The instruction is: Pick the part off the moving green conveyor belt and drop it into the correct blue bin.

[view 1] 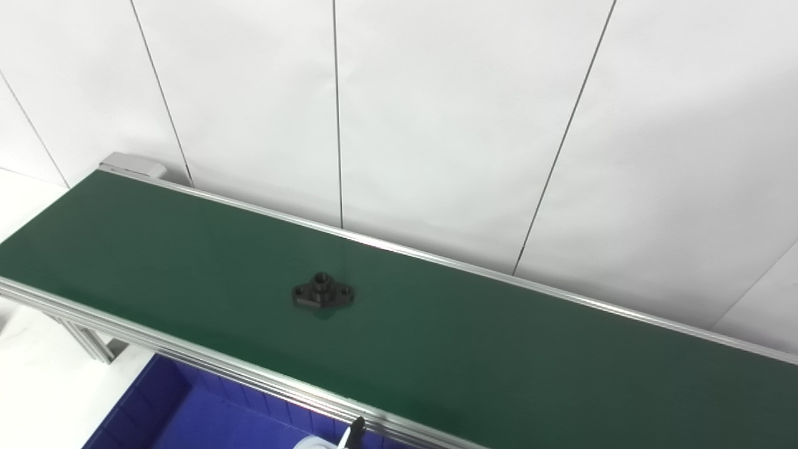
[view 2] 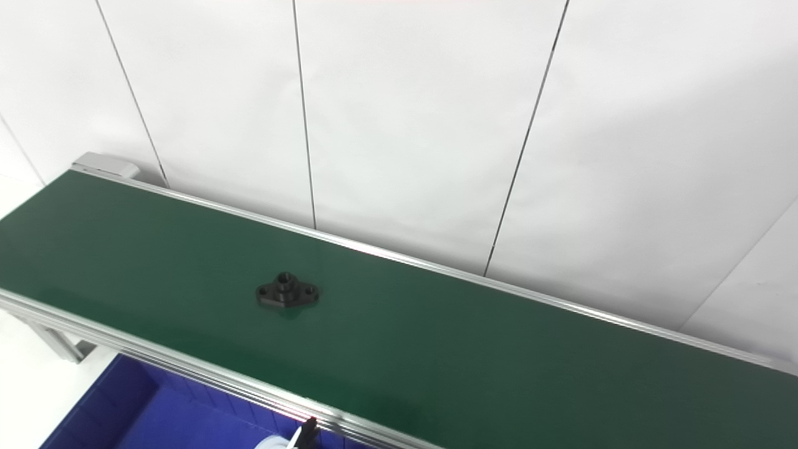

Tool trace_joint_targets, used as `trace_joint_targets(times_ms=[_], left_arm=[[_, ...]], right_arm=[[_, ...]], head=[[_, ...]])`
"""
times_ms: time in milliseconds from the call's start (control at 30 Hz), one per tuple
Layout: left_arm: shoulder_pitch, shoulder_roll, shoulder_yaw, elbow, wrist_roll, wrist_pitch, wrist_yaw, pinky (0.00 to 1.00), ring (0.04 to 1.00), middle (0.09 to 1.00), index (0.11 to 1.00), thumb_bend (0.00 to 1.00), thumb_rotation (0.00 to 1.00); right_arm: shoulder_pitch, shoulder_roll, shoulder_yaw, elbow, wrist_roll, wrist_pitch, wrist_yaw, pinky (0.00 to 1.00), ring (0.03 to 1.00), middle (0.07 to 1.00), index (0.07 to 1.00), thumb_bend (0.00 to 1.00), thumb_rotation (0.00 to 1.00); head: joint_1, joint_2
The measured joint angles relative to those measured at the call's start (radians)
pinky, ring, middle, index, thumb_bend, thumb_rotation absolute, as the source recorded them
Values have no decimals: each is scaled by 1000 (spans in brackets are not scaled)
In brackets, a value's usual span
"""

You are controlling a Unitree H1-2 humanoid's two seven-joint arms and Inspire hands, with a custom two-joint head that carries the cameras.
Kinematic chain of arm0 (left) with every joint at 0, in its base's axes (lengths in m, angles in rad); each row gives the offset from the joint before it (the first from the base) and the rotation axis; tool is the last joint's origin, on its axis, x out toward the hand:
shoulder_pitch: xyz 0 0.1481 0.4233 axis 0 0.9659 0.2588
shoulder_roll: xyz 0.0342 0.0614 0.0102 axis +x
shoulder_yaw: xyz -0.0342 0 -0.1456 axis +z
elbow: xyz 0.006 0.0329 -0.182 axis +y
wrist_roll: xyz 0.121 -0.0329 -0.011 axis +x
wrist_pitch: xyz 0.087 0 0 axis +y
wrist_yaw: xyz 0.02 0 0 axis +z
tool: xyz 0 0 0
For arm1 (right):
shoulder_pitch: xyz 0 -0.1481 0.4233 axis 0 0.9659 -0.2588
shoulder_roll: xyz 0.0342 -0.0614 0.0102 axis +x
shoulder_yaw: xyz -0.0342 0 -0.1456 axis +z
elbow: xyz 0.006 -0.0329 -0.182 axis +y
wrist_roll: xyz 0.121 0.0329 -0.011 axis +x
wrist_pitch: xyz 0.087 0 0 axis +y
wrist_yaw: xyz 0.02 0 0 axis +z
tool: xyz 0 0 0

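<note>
One black part point(view 1: 323, 291) is seen mid-frame on the green conveyor belt point(view 1: 499, 349); a blue bin point(view 1: 187, 418) lies lower left. Only a sliver of one robot hand point(view 1: 355, 431) is shown at the bottom edge, its state and side indeterminable.

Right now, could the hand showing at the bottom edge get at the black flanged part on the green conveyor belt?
Probably yes: nothing lies around the black flanged part on the green conveyor belt. Only a fingertip of the hand shows, below the near rail.

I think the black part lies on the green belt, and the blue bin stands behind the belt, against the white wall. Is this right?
Not quite. The black part does lie on the green belt, but the blue bin is not behind the belt against the white wall. It stands in front of the belt, below its near rail, as the left eye view shows.
</note>
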State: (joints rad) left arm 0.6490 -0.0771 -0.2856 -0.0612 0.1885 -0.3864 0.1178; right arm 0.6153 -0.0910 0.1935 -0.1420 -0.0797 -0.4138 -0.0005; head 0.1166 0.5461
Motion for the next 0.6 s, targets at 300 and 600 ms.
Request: trace_joint_targets(times_ms=[300,600], left_arm=[[11,6,-11,-32,-9,13,-8,959,1000,1000,1000,626,983],[10,9,-15,-37,-14,34,-24,993,1000,1000,1000,619,979]], right_arm=[[-33,-19,-7,-119,-117,-1,-65,994,998,1000,1000,961,835],[-295,2,-52,-201,-244,118,-25,962,1000,1000,997,999,728]], head=[[-28,22],[-57,31]])
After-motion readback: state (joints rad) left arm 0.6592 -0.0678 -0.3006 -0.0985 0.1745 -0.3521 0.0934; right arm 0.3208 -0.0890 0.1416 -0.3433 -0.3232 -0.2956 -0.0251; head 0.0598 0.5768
